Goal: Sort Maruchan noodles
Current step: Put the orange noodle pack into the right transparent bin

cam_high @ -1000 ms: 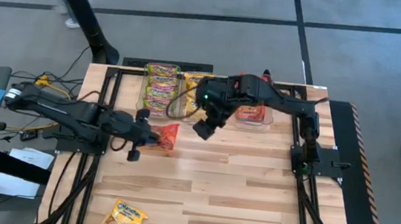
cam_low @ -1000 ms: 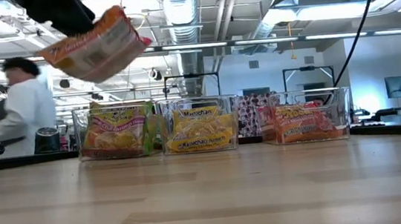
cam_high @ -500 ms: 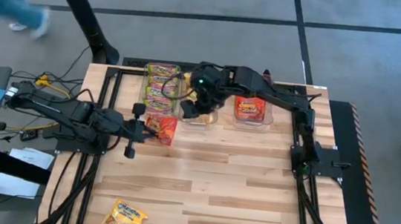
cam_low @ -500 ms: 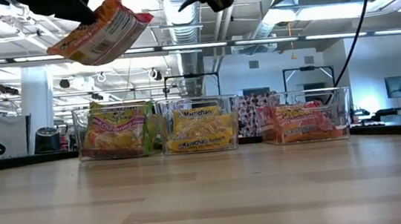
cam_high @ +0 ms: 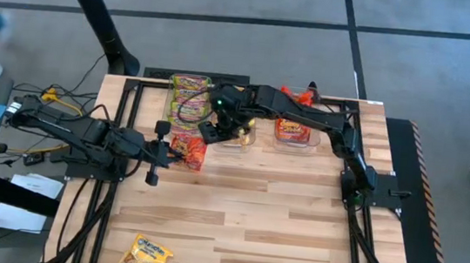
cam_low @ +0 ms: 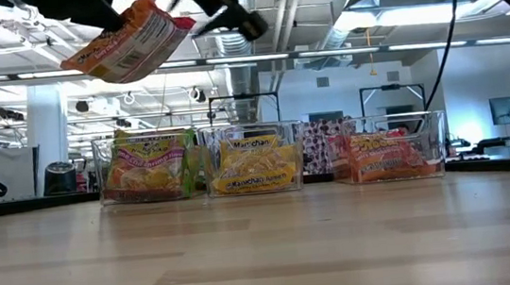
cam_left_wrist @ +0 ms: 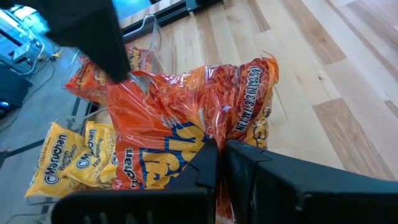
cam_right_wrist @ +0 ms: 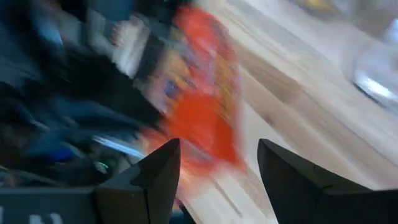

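Noodles are what you are sorting here. Your left gripper (cam_high: 172, 147) has its jaws pinched tight on a red-orange packet (cam_high: 189, 150), held up off the table (cam_high: 294, 234) just in front of the bins (cam_high: 219, 112) at the far edge. Your right gripper (cam_high: 215, 132) hangs close by, just to the right of that packet, with its jaws wide apart and nothing in them. One yellow packet (cam_high: 146, 255) lies alone at the near left corner. More packets sit in the bins.
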{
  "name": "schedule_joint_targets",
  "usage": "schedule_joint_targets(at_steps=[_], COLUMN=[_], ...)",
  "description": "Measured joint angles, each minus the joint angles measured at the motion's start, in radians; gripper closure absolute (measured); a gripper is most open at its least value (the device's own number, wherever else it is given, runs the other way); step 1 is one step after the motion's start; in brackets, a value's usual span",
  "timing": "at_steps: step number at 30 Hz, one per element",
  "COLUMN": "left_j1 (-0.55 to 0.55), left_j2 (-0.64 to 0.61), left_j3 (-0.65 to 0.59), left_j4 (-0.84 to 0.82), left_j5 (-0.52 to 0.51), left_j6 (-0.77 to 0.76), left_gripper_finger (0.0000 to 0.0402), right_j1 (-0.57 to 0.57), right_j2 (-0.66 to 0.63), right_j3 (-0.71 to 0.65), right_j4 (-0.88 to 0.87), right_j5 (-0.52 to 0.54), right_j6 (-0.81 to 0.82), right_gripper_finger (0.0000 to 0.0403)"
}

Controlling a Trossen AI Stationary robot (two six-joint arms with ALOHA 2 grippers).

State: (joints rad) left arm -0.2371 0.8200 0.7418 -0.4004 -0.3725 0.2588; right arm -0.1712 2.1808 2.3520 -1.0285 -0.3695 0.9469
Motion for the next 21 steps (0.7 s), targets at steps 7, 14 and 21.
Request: schedule_joint_targets(at_steps=[7,14,21], left_j1=[0.0,0.0,0.0], left_j2=[0.0,0.0,0.0], left_j3=[0.0,0.0,0.0], left_j4=[0.01,0.061,0.09], left_j5=[-0.004,-0.026,-0.08], left_j6=[0.0,0.006,0.044], left_gripper_finger=[0.0401,0.0401,0.0401], right_j1=[0.001,0.001,0.001], right_j2=[0.0,0.001,0.0], right_j3=[-0.002,-0.002,-0.001], right_j4=[0.041,0.043,0.043], right_j5=[0.028,0.037,0.036], right_j6=[0.023,0.048,0.054], right_gripper_finger=[0.0164,0.0169,0.0177])
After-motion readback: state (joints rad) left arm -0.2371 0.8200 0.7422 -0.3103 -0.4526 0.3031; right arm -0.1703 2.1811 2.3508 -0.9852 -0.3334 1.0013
